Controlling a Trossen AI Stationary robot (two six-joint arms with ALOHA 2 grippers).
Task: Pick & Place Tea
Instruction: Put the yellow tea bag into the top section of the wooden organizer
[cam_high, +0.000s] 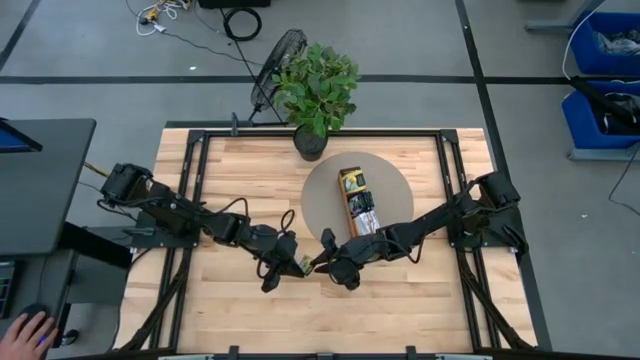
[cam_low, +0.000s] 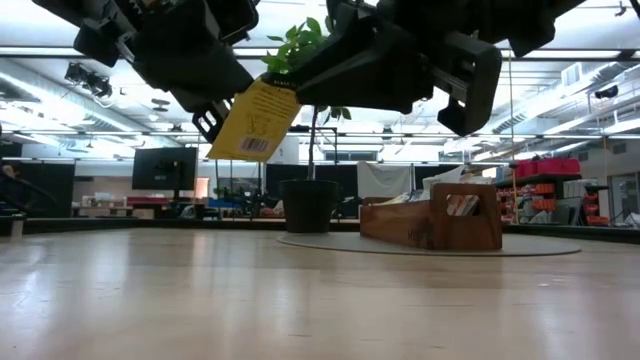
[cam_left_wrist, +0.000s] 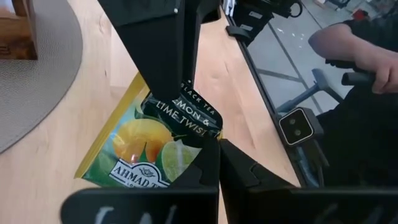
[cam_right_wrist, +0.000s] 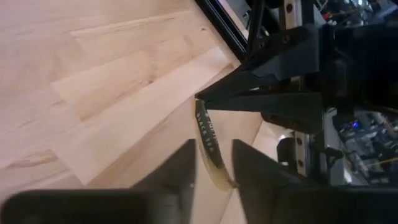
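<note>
A yellow-green lemon-and-lime tea sachet (cam_left_wrist: 140, 152) hangs in the air over the table's near middle (cam_high: 303, 264), between my two grippers. My left gripper (cam_high: 289, 266) comes from the left and is shut on it. My right gripper (cam_high: 325, 256) comes from the right. It is open, with one finger on each side of the sachet's edge (cam_right_wrist: 208, 144) and a gap showing. In the left wrist view, a right finger (cam_left_wrist: 165, 56) covers the sachet's upper part. More sachets stand in the brown wooden tray (cam_high: 358, 203). My left gripper (cam_left_wrist: 217, 146) pinches the sachet between its two fingers at a corner (cam_left_wrist: 210, 132), by the dark printed band. The fingers come roughly level from the table's left. The sachet (cam_low: 255, 122) is lifted clear of the table and hangs tilted below the fingers.
The tray (cam_low: 440, 222) sits on a round grey mat (cam_high: 322, 195) beyond the grippers. A potted plant (cam_high: 315, 85) stands at the far edge. Bare wood lies under and in front of the grippers. A person's hand (cam_high: 30, 330) shows off the table's near left.
</note>
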